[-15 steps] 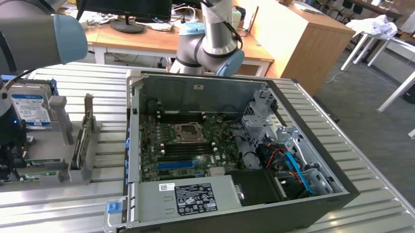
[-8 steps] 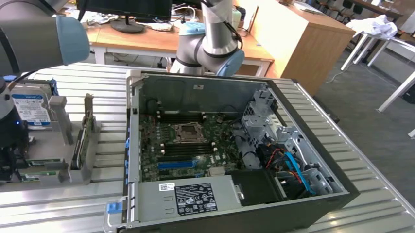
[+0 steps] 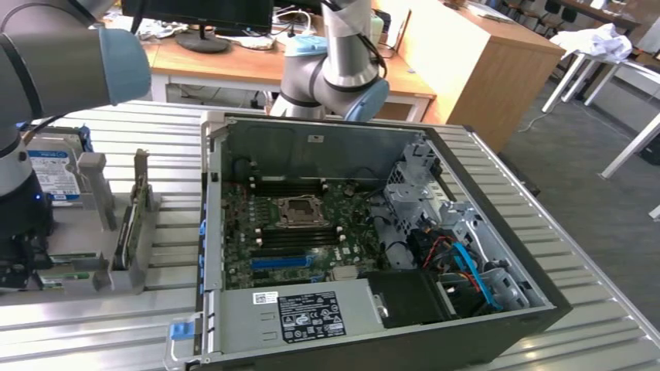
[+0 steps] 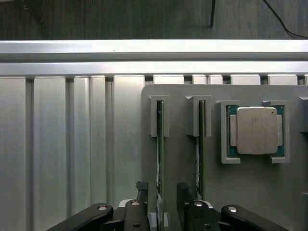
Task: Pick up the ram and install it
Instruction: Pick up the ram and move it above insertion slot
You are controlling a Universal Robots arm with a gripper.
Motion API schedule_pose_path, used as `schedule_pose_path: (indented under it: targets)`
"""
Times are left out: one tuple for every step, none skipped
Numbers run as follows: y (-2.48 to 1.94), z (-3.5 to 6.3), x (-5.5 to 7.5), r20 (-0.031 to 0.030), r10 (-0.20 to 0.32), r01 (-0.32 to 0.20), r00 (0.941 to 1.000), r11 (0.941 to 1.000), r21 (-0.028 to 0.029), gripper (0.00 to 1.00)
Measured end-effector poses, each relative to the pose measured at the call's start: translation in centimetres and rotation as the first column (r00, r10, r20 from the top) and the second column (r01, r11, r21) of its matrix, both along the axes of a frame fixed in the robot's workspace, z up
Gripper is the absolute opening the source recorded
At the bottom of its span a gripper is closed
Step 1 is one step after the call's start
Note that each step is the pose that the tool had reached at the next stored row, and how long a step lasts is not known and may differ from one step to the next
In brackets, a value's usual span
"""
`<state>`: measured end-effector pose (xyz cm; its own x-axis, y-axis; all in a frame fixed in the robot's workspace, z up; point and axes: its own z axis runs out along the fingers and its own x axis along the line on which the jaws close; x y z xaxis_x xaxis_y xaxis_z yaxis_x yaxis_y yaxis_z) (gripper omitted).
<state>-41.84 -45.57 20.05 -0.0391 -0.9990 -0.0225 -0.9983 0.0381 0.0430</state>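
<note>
Gripper [image 4: 161, 188] jaws apart, straddling ram [image 4: 160, 139], not clamped.
Wrist view: ram stands on edge in grey holder [image 4: 177, 154] slot. Second stick [image 4: 200, 139] just beside, one finger [image 4: 183, 192] between them.
Risk: off-centre closing tilts ram, jams it in slot; finger may snag second stick.
Exterior view: my arm low over holder at exterior view's left, open computer case [image 3: 309, 147] well apart. Weak grip could drop ram on carry.

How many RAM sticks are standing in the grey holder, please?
2. One ram stands on edge between the fingers of the open gripper, farther from the processor; the other ram stands on edge nearer the processor. More may be hidden outside the view.
</note>
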Motion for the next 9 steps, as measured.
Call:
schedule_pose_path:
  targets:
    - [-0.02,0.00,0.11,0.0000,0.000,0.000,1.0000,1.0000,0.0000,0.37]
    - [-0.05,-0.01,0.23,0.0000,0.000,0.000,1.0000,1.0000,0.0000,0.37]
    - [-0.08,-0.01,0.34,-0.0001,0.000,0.000,1.0000,1.0000,0.0000,0.37]
    - [-0.10,-0.01,0.44,-0.0001,0.000,0.000,1.0000,1.0000,0.0000,0.37]
    - [-0.11,-0.02,0.53,-0.0001,0.000,0.000,1.0000,1.0000,0.0002,0.37]
    - [-0.11,-0.03,0.56,0.0000,0.000,0.000,1.0000,1.0000,0.0004,0.37]
    - [-0.11,-0.03,0.56,0.0000,0.000,0.000,1.0000,1.0000,0.0003,0.37]
    - [-0.11,-0.03,0.56,0.0000,0.000,0.000,1.0000,1.0000,0.0004,0.37]
    - [-0.11,-0.03,0.56,0.0000,0.000,0.000,1.0000,1.0000,0.0003,0.37]
